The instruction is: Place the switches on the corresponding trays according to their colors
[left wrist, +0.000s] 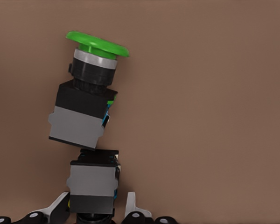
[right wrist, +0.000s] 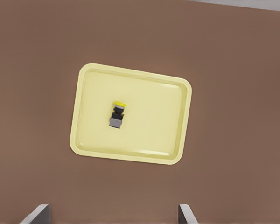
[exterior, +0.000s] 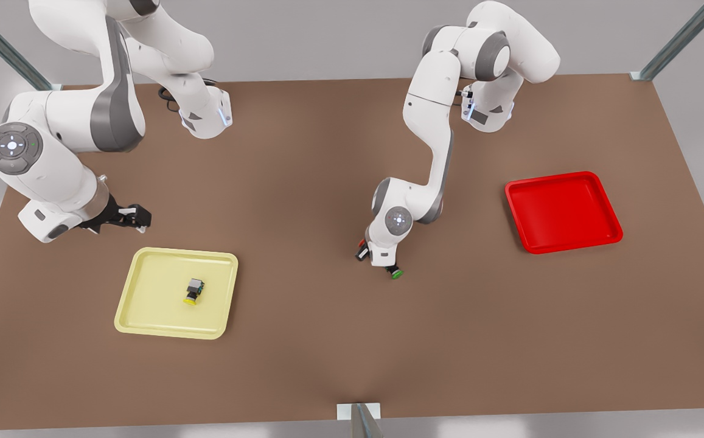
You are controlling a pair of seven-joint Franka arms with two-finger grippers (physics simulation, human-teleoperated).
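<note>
Three small dark-bodied push-button switches are out. The yellow-capped switch (exterior: 193, 292) lies inside the pale yellow square plastic tray (exterior: 145, 316). Well off from that tray, towards the bright red square plastic tray (exterior: 513, 188), the green-capped switch (left wrist: 91, 93) lies touching the red-capped switch (left wrist: 93, 186). The left gripper (left wrist: 97, 205) straddles the red-capped switch's boxy body, jaws spread and seemingly not yet pinching. It looks light, rigid and easily knocked aside; the flat body sides offer the surest hold. The right gripper (right wrist: 114, 212) waits above the yellow tray, jaws wide.
</note>
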